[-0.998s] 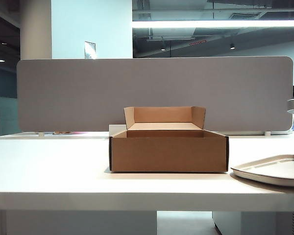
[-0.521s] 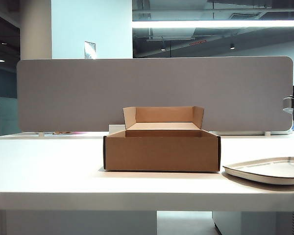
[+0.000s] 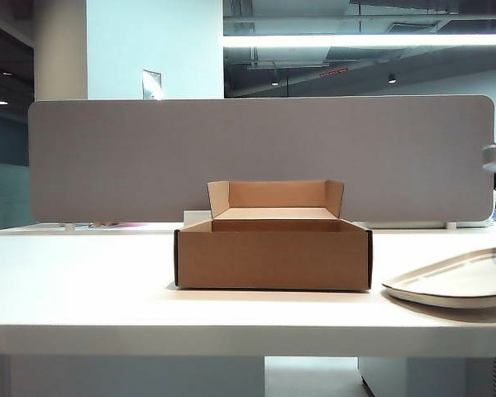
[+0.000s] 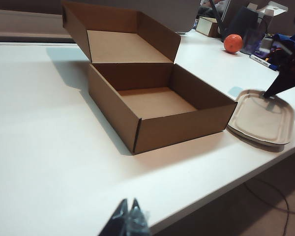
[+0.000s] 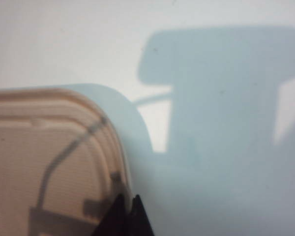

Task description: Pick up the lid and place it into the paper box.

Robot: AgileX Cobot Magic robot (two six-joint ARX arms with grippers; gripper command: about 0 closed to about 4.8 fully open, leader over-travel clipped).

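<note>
A white table (image 3: 83,289) holds an open brown paper box (image 3: 273,258), flaps upright at its back. The right gripper (image 5: 124,209) has its dark fingertips pinched together on the rim of the off-white lid (image 4: 262,117), which sits tilted, its gripped edge raised off the table, just beside the box. The left gripper (image 4: 128,219) hangs near the table's front edge, well apart from box and lid, its tips drawn together on nothing. Beyond the lid lies an orange ball (image 4: 233,43)
</note>
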